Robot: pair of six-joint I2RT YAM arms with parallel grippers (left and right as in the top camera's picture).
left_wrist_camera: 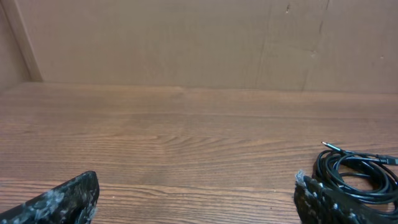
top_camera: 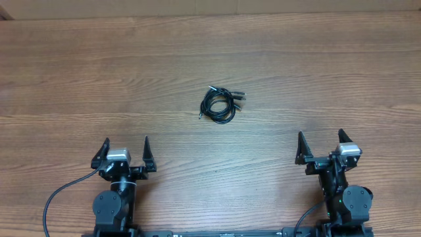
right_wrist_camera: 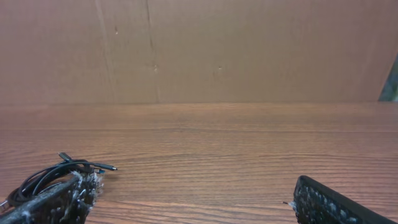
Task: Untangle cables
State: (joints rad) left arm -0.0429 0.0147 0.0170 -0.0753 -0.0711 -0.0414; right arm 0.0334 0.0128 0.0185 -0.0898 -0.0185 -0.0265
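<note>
A small tangled bundle of black cables (top_camera: 221, 105) lies in a loose coil at the middle of the wooden table. It also shows at the right edge of the left wrist view (left_wrist_camera: 354, 174) and at the lower left of the right wrist view (right_wrist_camera: 53, 175). My left gripper (top_camera: 125, 153) is open and empty near the front edge, well left of and nearer than the bundle. My right gripper (top_camera: 322, 146) is open and empty near the front edge, right of the bundle. Neither gripper touches the cables.
The wooden table (top_camera: 99, 79) spreads wide around the bundle. A brown cardboard wall (left_wrist_camera: 186, 43) stands along the far edge. A black cable (top_camera: 59, 197) trails from the left arm's base at the front.
</note>
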